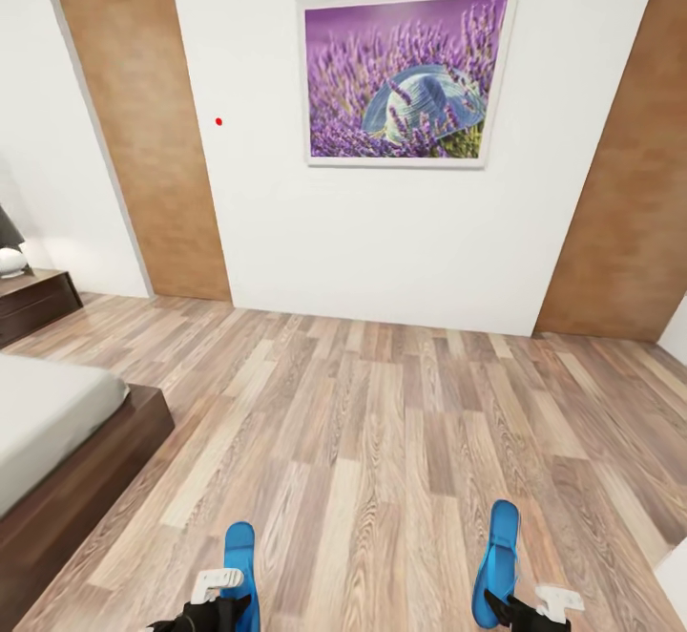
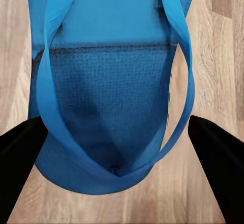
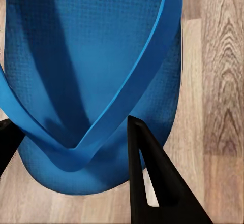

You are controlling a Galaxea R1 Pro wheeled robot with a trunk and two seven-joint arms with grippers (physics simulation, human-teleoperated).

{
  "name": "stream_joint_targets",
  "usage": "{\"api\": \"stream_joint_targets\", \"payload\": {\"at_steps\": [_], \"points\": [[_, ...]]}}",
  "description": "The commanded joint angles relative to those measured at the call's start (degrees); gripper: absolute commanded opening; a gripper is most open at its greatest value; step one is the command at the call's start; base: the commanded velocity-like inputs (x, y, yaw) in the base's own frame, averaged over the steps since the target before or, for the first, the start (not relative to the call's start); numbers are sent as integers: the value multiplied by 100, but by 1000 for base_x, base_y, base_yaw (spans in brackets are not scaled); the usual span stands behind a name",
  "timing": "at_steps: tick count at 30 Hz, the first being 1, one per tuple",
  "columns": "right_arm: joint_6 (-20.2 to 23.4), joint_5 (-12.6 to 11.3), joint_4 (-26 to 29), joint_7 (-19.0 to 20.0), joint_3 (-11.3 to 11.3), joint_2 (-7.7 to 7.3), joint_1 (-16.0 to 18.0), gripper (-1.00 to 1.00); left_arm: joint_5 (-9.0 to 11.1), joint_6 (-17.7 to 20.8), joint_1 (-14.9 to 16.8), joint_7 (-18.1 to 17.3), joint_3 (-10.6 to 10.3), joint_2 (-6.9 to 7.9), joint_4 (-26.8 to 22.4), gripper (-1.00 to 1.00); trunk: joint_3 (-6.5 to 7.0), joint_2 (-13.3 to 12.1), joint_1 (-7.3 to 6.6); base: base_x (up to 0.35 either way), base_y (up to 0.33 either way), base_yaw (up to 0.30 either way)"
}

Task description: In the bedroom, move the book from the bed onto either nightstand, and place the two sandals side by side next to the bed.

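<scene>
Two bright blue sandals show at the bottom of the head view, heels pointing toward the far wall. My left gripper (image 1: 224, 596) is shut on the left sandal (image 1: 240, 551); in the left wrist view its black fingers (image 2: 20, 153) are at both sides of the strap, gripper (image 2: 117, 125). My right gripper (image 1: 520, 603) is shut on the right sandal (image 1: 498, 546); in the right wrist view one finger (image 3: 152, 173) lies across the sole (image 3: 91, 56), gripper (image 3: 68, 122). A corner of the bed (image 1: 67, 403) is at left, with the nightstand (image 1: 33, 300) behind it. The book is out of view.
Wood-plank floor (image 1: 382, 441) stretches ahead to a white wall with a lavender picture (image 1: 405, 78). Brown doors stand at left (image 1: 143, 136) and right (image 1: 630, 193). A lamp (image 1: 10, 248) sits on the nightstand. The bed's dark frame (image 1: 105, 474) juts in from the left.
</scene>
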State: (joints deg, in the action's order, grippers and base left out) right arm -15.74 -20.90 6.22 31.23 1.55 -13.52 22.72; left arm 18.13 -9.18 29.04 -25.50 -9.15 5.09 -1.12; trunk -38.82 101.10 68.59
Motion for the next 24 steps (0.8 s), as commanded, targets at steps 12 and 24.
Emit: {"api": "stream_joint_targets", "payload": {"at_steps": [12, 24], "points": [[-8, -19, -6, 32, 23, -1, 4, -100, 50, -23, 5, -17, -43, 1, 7, -100, -5, 2, 3, 307, 0, 182], [-8, -19, -6, 32, 21, -1, 4, -100, 50, -23, 5, -17, -43, 1, 7, -100, -5, 2, 3, 286, -94, 7]]}}
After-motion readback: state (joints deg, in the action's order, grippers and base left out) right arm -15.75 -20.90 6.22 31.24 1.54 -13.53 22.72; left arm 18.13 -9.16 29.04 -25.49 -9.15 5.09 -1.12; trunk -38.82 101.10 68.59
